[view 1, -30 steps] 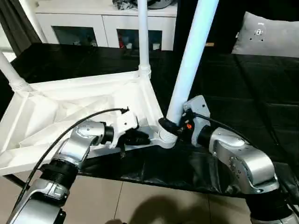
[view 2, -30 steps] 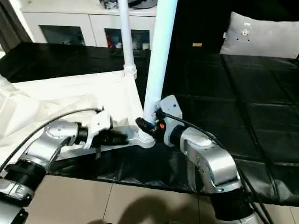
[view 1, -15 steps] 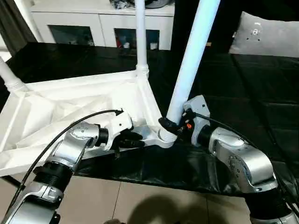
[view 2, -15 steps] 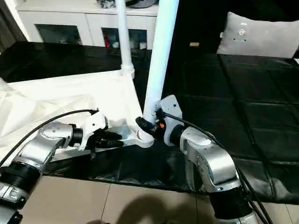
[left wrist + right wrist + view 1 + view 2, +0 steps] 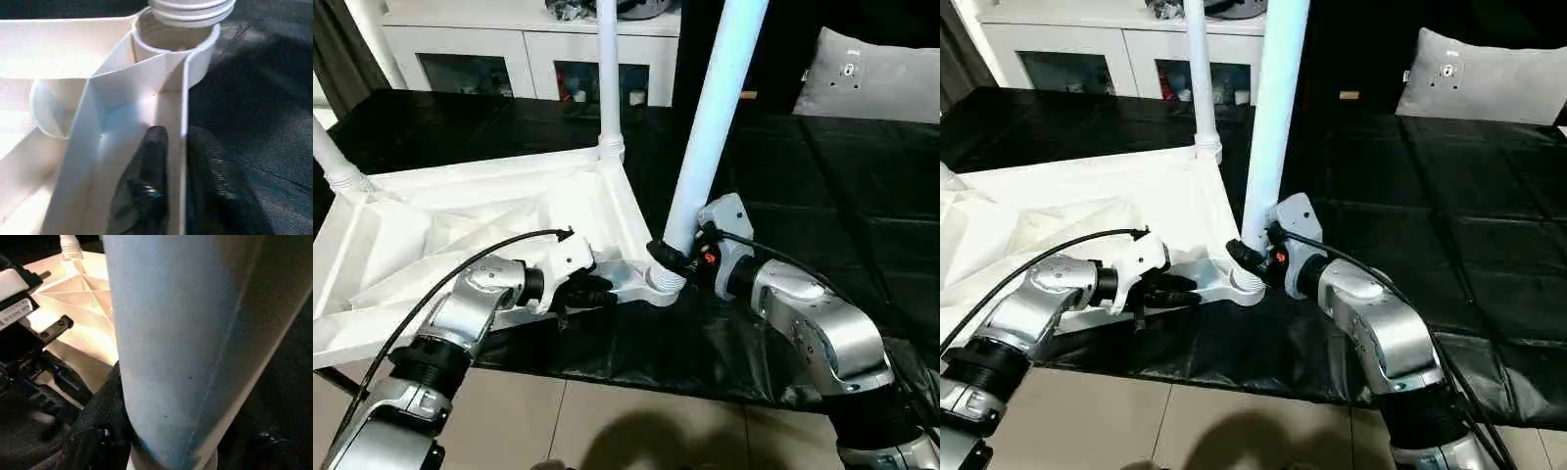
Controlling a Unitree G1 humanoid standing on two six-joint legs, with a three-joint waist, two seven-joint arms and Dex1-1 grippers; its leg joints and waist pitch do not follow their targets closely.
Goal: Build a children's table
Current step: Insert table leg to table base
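Upside down on a black-covered surface (image 5: 803, 176) lies the white table top (image 5: 460, 225), ribs showing. At its near corner socket (image 5: 661, 284), the right end effector (image 5: 671, 262) is clenched around the base of a leg (image 5: 710, 127) held upright just above it. Beside it, the left end effector (image 5: 173, 181) pinches the top's rim wall.

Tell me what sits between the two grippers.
The corner socket of the tabletop, seen in the left eye view. The left gripper pinches the rim beside it; the right gripper holds the leg just above it.
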